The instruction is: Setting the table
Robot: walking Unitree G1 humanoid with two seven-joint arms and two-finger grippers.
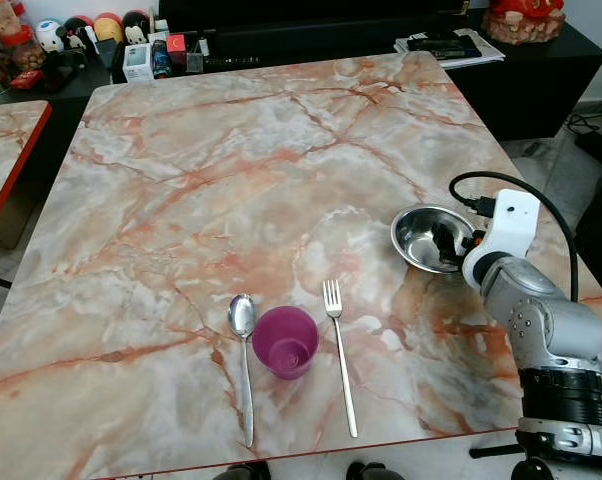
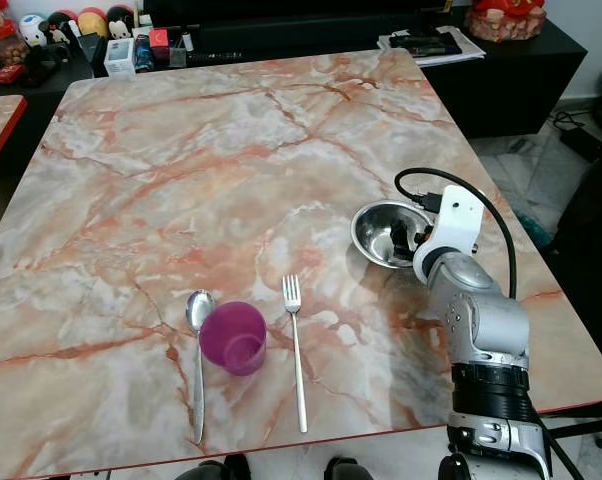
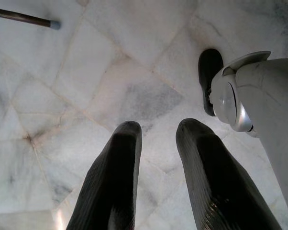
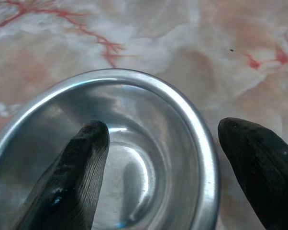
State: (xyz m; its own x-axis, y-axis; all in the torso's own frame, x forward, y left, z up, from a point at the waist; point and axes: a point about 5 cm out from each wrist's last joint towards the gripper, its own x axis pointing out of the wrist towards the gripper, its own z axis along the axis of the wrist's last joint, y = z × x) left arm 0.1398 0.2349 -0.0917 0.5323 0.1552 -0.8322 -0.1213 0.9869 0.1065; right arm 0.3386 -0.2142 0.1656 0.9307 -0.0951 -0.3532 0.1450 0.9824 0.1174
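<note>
A steel bowl (image 1: 421,235) stands on the marble table (image 1: 241,170) at its right side. My right gripper (image 4: 165,129) is open and straddles the bowl's near rim (image 4: 134,76), one finger (image 4: 82,163) inside and the other finger (image 4: 259,163) outside, on the table side. Near the front edge a purple cup (image 1: 286,342) stands upright, with a spoon (image 1: 243,350) on its left and a fork (image 1: 339,350) on its right, both pointing away from me. My left gripper (image 3: 158,127) hangs idle over a pale tiled floor, its fingers apart and empty.
A black sideboard (image 1: 541,70) runs behind the table, with toys and small boxes (image 1: 141,50) at its left and papers (image 1: 451,45) at its right. A second marble table with a red edge (image 1: 6,150) stands at the left. A black cable (image 1: 521,195) loops over my right wrist.
</note>
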